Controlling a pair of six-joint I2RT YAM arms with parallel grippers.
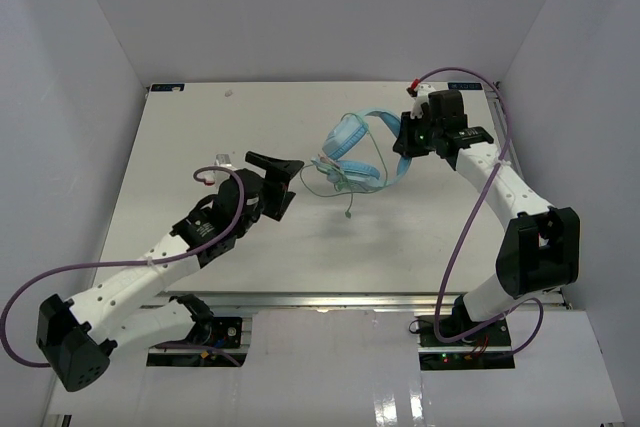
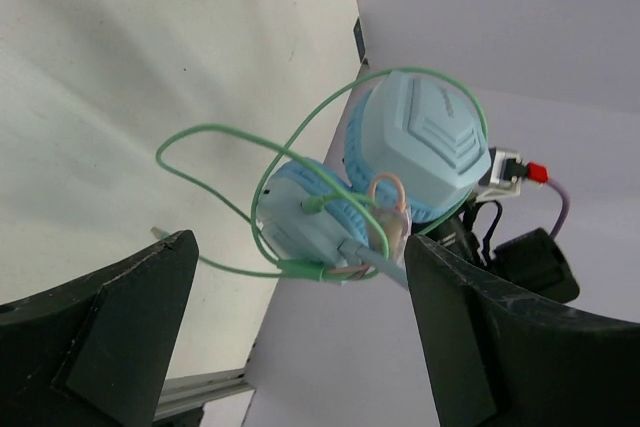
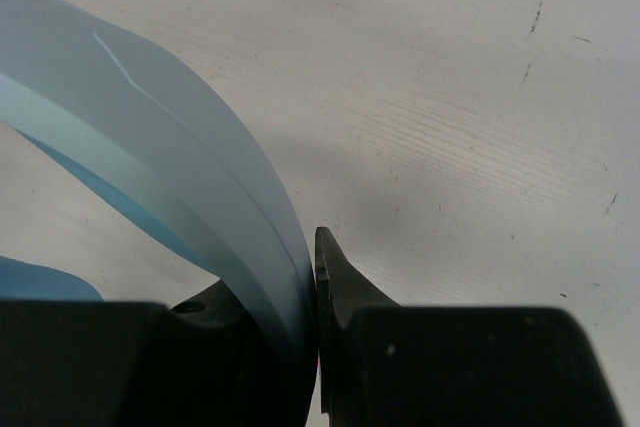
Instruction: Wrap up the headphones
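Headphones (image 1: 352,152) (image 2: 410,147) (image 3: 200,197): light blue, over the far right part of the table (image 1: 200,127). Headband pinched in the right gripper (image 1: 405,142) (image 3: 315,277). Jaws clamped tight on the band, no gap visible in the right wrist view. Two earcups side by side toward the table's middle, the outer shell of one turned to the left wrist camera with a chevron pattern pressed into it. Hanging clear of the table surface.

Cable (image 1: 315,182) (image 2: 210,132): thin, pale green, in loose loops around and beside the earcups, unwrapped. One strand trailing toward the table's near side, ending in the plug (image 1: 347,215). Small pale pink loop (image 2: 385,207) against the lower earcup, next to the cable.

Left gripper (image 1: 285,182) (image 2: 298,247): over the table's middle, just left of the earcups, pointed at them. Jaws spread wide, nothing between them, no contact with cups or cable.

Farther out — purple cable (image 1: 470,217) running along the right arm from the table's far right corner down to its near edge. White walls on three sides of the table.
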